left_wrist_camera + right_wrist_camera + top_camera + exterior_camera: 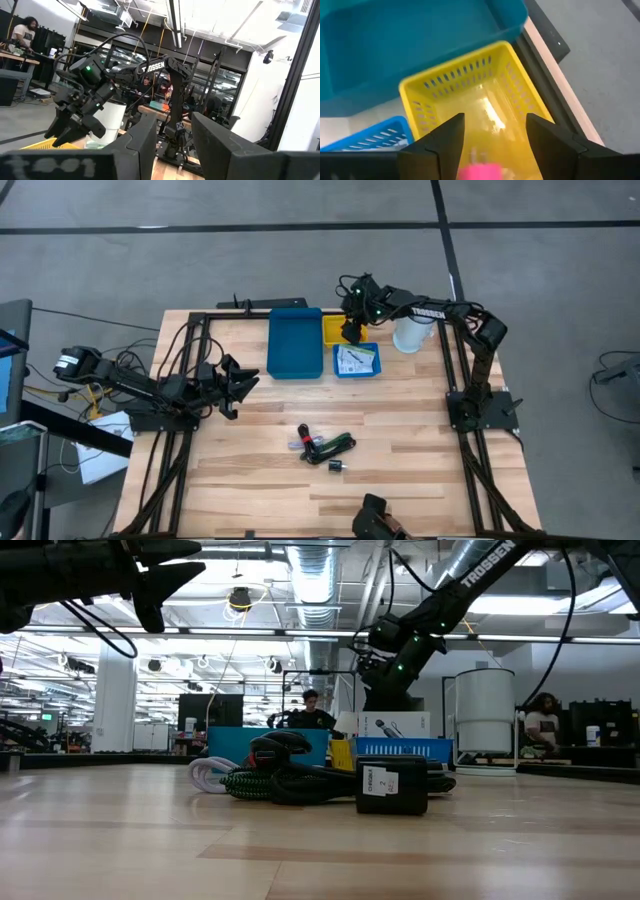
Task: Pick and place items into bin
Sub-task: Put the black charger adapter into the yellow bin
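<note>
A bundle of coiled cables [327,445], green, black, red and white, lies on the table's middle, and shows in the low view [275,777] too. A small black piece [336,467] with a white label [391,789] lies beside it. White printed cards [354,358] sit in a small blue basket [371,369]. My right gripper [350,333] hangs open over a yellow basket [420,107]; its fingers [447,135] touch nothing. A pink thing [479,172] shows low between them; whether it lies in the basket I cannot tell. My left gripper [238,380] waits open above the table's left side.
A large teal bin [295,343] stands at the far edge, left of the yellow basket [333,331]. A white jug [410,335] stands right of the baskets. Something clear and shiny [489,114] lies in the yellow basket. Dark frame rails run along both table sides. People sit in the room behind.
</note>
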